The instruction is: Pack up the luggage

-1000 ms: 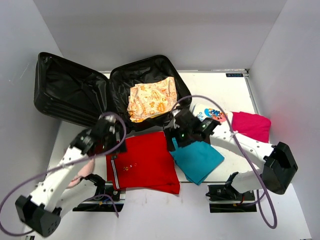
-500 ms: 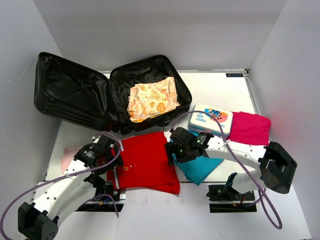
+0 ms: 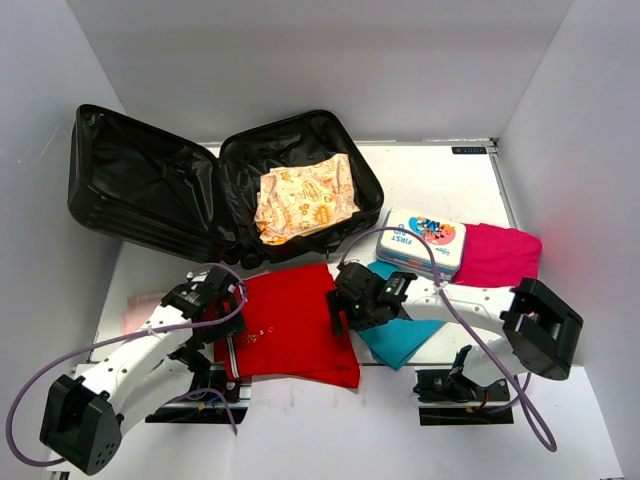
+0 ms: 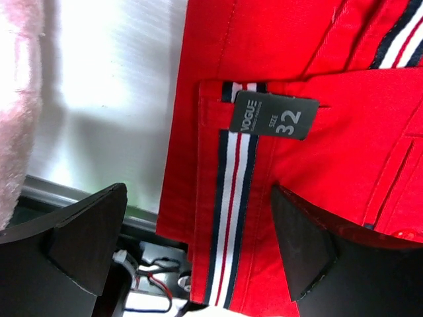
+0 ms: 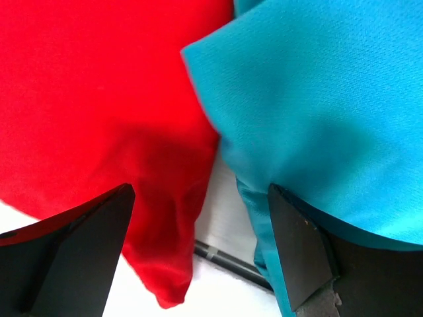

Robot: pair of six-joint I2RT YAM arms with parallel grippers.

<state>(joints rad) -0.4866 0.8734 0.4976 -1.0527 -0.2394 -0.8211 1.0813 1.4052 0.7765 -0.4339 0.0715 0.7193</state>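
Gaping wide, left tool [image 4: 196, 221] and right tool [image 5: 200, 198] overhang red garment [image 3: 290, 330].

Both arms have drawn back from the front edge of the luggage [image 3: 200, 190] toward the near side of the surface. The left hand [image 3: 212, 298] has dropped from beside the case to hang over the left edge of the red garment [image 3: 290, 335]. The right hand [image 3: 350, 308] has slid down to where that garment meets the teal cloth [image 3: 405, 340]. The first-aid tin [image 3: 425, 240], half hidden by the right arm a second ago, now shows nearly whole. More of the pink cloth [image 3: 135, 308] shows at the left.
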